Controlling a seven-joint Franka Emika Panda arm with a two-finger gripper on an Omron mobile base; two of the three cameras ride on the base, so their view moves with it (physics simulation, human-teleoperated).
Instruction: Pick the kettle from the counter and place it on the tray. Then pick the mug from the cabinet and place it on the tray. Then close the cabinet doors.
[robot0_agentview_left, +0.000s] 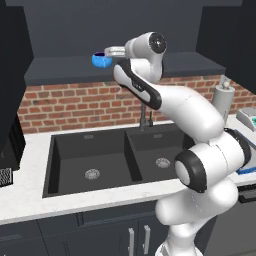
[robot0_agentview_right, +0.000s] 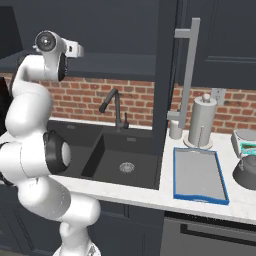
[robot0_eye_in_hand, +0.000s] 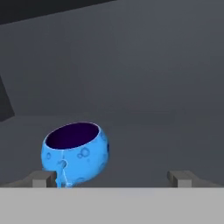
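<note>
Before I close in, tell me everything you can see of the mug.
The mug is small, round and bright blue, with a dark navy inside and a faintly dimpled, glazed-looking skin. It stands upright and empty on the dark cabinet shelf, mouth up. A small handle seems to face the hand camera. The open gripper is level with it, its left fingertip at the mug's base; whether they touch cannot be told. The mug sits off-centre, not between the fingers.
</note>
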